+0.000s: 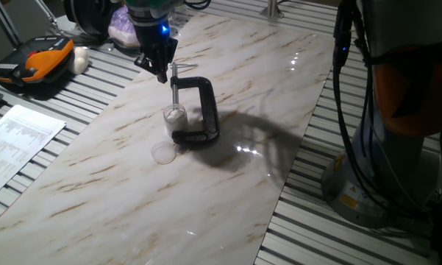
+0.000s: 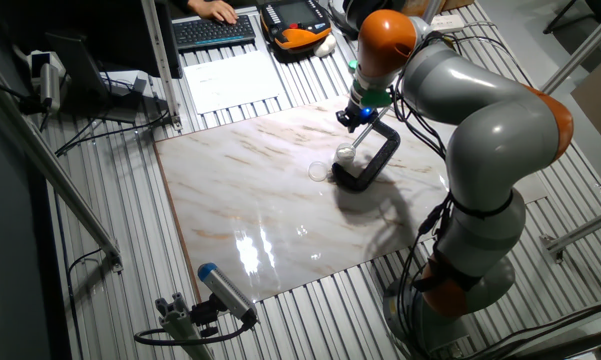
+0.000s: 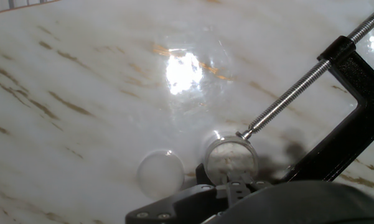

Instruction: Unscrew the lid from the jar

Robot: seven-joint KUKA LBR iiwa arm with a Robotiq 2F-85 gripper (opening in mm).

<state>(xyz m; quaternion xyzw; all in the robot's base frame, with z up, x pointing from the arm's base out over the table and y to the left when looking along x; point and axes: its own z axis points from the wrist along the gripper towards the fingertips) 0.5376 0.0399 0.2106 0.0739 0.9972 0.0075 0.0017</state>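
Note:
The tiny clear jar (image 1: 174, 116) stands under the screw of a black C-clamp (image 1: 204, 110), held in its mouth. The round whitish lid (image 1: 163, 152) lies flat on the marble, off the jar and just in front of it. My gripper (image 1: 162, 73) hangs above and behind the jar, beside the clamp's top, touching nothing; its fingers taper to a point and look shut and empty. The other fixed view shows the lid (image 2: 318, 170) left of the jar (image 2: 346, 156), with the gripper (image 2: 354, 120) above. The hand view shows the lid (image 3: 160, 172) beside the jar (image 3: 230, 158).
The clamp's metal screw (image 3: 299, 84) runs diagonally down to the jar. An orange-and-black pendant (image 1: 33, 62), papers (image 1: 15, 143) and a keyboard (image 2: 212, 30) lie on the slatted bench beyond the marble slab (image 1: 132, 199). The robot's base (image 2: 460, 280) stands at the slab's side.

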